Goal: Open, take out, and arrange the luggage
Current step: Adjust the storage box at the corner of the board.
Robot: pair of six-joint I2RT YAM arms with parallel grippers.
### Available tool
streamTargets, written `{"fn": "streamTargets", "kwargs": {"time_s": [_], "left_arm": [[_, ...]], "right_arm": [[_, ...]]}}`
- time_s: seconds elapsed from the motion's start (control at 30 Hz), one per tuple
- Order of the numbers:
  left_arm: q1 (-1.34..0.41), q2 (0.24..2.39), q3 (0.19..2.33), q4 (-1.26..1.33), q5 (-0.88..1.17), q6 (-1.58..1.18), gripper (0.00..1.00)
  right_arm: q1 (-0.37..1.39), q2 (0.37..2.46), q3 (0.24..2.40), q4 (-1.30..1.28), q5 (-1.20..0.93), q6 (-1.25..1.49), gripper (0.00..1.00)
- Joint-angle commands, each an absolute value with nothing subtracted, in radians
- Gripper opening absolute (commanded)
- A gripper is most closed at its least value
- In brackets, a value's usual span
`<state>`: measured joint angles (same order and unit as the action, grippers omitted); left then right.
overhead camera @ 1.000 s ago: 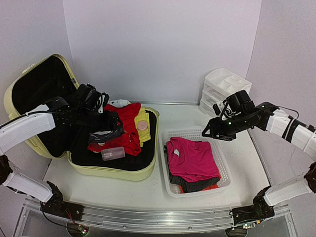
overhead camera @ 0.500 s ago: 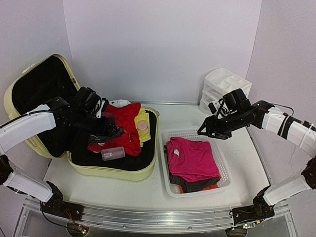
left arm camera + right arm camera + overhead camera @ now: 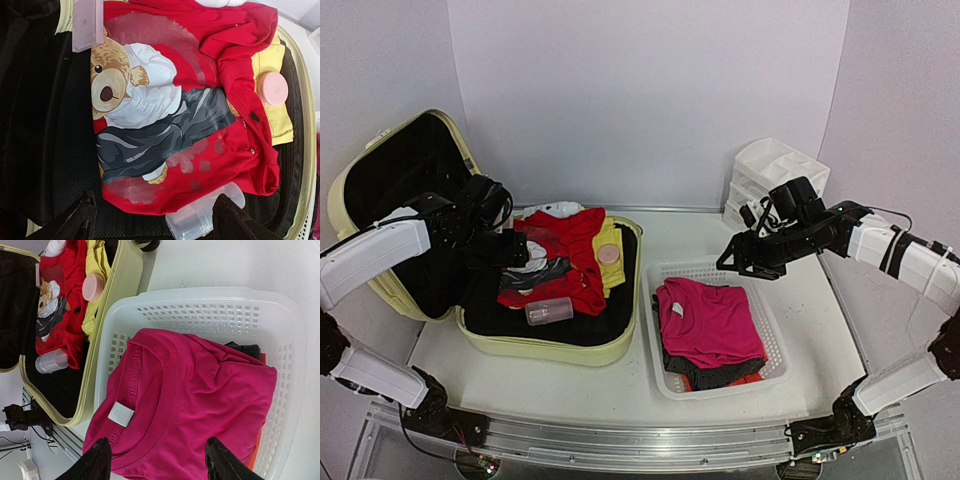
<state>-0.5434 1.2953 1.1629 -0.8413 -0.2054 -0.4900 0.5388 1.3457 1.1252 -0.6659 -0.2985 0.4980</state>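
The luggage [image 3: 570, 350] lies open at the left, its black-lined lid [image 3: 400, 180] standing up. Inside lie a red bear-print shirt [image 3: 220, 60], a yellow garment [image 3: 607, 235], a pink round jar [image 3: 272, 89] and a clear plastic bottle [image 3: 200, 220]. My left gripper [image 3: 517, 250] hangs open over the shirt's left part with nothing between its fingers; in the left wrist view, this gripper [image 3: 155, 222] shows the shirt's hem and the bottle below it. My right gripper [image 3: 732, 262] is open above the magenta shirt [image 3: 200, 405] in the white basket [image 3: 200, 295].
The white mesh basket [image 3: 720, 388] sits right of the luggage, holding dark and orange clothes under the magenta shirt. A white drawer organizer [image 3: 775, 175] stands at the back right. Purple walls close in the back and both sides.
My left gripper has drawn back to the left, towards the lid, off the middle of the red shirt. My right gripper has shifted a little left over the basket's far end.
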Motion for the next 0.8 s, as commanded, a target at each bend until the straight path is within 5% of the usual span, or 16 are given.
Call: {"fn": "streamTargets", "kwargs": {"time_s": [0.0, 0.77], "left_arm": [[-0.538, 1.29, 1.212, -0.856, -0.238, -0.487, 0.8], [-0.538, 1.236, 1.146, -0.733, -0.23, -0.452, 0.81]], "right_arm": [[0.539, 1.319, 1.15, -0.626, -0.282, 0.503, 0.64], [0.538, 1.327, 1.161, -0.528, 0.045, 0.523, 0.7]]}}
